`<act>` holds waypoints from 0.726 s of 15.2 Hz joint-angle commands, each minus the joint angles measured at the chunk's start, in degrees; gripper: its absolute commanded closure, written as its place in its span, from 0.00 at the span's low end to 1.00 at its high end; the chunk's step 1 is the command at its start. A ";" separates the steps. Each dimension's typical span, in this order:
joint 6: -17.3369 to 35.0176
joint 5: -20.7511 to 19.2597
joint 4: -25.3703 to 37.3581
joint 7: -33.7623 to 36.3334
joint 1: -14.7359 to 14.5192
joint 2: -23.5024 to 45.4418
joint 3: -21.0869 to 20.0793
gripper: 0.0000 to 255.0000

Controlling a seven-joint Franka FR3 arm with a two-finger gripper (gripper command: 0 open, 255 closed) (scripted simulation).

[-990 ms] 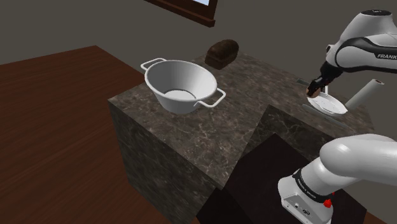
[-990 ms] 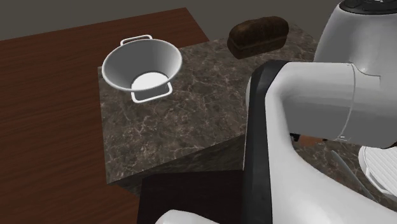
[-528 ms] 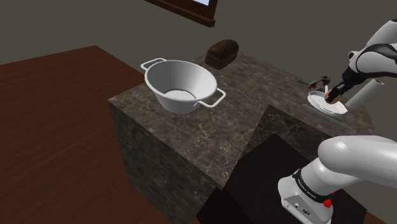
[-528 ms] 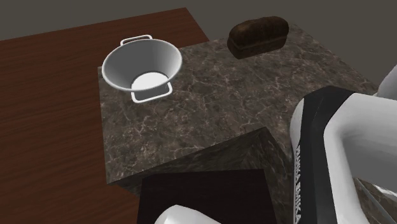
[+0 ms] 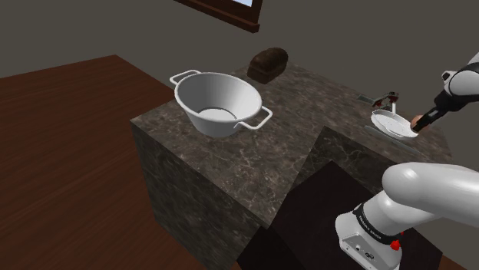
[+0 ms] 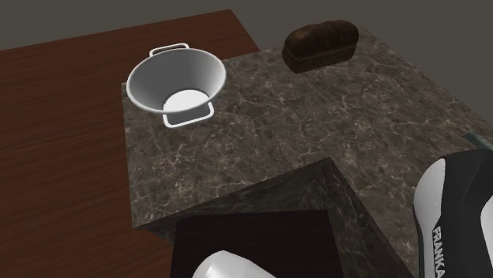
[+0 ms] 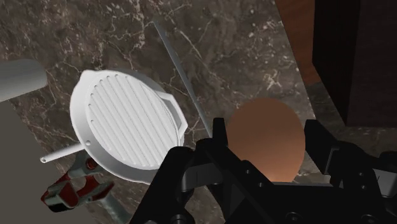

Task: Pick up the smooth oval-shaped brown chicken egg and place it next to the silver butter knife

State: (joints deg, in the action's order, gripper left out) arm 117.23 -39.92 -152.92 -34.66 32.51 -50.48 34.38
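The white arm (image 5: 418, 195) bends up from its stand and passes out at the shoulder view's right edge. Higher up, its forearm slants down toward the corner of the surface (image 5: 253, 149) at that view's right. The black gripper (image 5: 421, 120) points down at a slant, and its two fingers (image 7: 219, 135) clasp the brown egg (image 7: 262, 130) between them.
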 commanded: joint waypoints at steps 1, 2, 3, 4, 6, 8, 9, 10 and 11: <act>1.37 -0.77 -0.78 0.09 0.20 0.49 0.85 1.00; 2.18 -1.19 -1.36 0.30 0.31 0.74 1.24 1.00; 3.00 -1.62 -1.93 0.51 0.42 1.01 1.63 1.00; 3.83 -2.06 -2.48 0.73 0.52 1.30 2.04 1.00; 5.53 -2.96 -3.55 1.18 0.72 1.97 2.86 1.00; 7.29 -3.89 -4.57 1.65 0.91 2.74 3.72 1.00; 8.19 -4.37 -5.06 1.89 1.00 3.17 4.15 1.00; 9.10 -4.86 -5.54 2.14 1.09 3.63 4.60 1.00; 10.03 -5.36 -6.00 2.40 1.17 4.11 5.05 1.00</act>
State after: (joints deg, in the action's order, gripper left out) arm 126.39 -44.76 -158.47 -32.40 33.54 -46.73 38.96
